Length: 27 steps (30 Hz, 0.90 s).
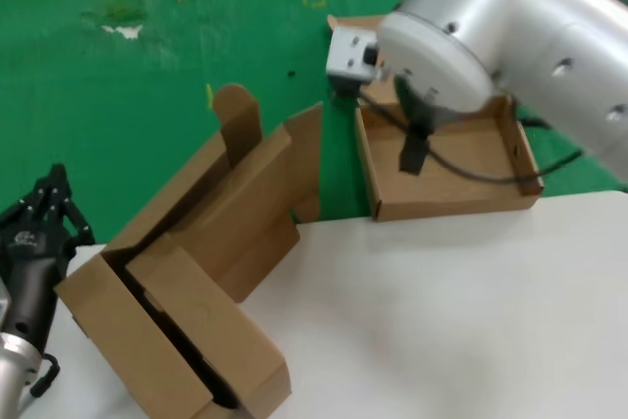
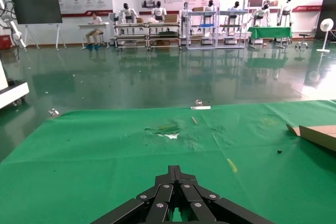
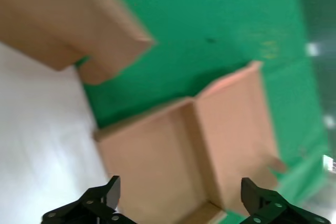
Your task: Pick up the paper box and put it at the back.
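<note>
— Black fingers on my right gripper (image 3: 178, 203) are spread wide apart, with nothing between them. It hangs over the paper box (image 1: 446, 159).

— Where is the box?

— It lies open and flat past the back edge of the white counter (image 1: 461, 311), toward the right corner, on the green mat (image 1: 147, 66). Its lid (image 3: 236, 129) is folded back.

— And your other arm?

— My left gripper (image 1: 44, 205) waits by the counter's left edge. Its fingers are pressed together at the tips.

— Anything else?

— A bigger folded cardboard box (image 1: 196, 282) leans over the counter's left side, from front to back edge.
</note>
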Tool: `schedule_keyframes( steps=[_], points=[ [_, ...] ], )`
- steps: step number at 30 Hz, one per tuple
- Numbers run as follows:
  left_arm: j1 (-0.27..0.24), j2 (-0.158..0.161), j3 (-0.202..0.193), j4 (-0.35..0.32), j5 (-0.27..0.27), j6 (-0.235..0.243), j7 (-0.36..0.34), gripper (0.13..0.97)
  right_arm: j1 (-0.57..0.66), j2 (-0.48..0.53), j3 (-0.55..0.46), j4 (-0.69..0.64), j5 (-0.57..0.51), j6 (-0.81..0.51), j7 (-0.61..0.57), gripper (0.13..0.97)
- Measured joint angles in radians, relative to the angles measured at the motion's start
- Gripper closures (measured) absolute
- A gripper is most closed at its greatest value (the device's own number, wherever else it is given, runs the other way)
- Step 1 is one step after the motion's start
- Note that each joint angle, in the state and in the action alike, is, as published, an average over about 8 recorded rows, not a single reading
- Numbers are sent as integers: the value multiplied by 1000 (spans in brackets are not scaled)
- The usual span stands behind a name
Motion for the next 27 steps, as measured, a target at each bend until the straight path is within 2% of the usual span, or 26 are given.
schedule_keyframes(
  steps=[4,7,11,16,19,27],
  points=[
    [0,0,0,0,0,0,0,957,30,97,-54,162,-1,-20,161,356],
    [0,0,0,0,0,0,0,956,11,170,-65,286,-46,-27,286,289],
    [0,0,0,0,0,0,0,956,-37,222,-47,375,-83,-13,361,247],
    [0,0,0,0,0,0,0,925,-92,218,-3,371,-26,51,299,177],
    [0,0,0,0,0,0,0,907,-135,210,33,365,22,104,246,159],
    [0,0,0,0,0,0,0,792,-265,189,141,355,160,264,95,130]
  ],
)
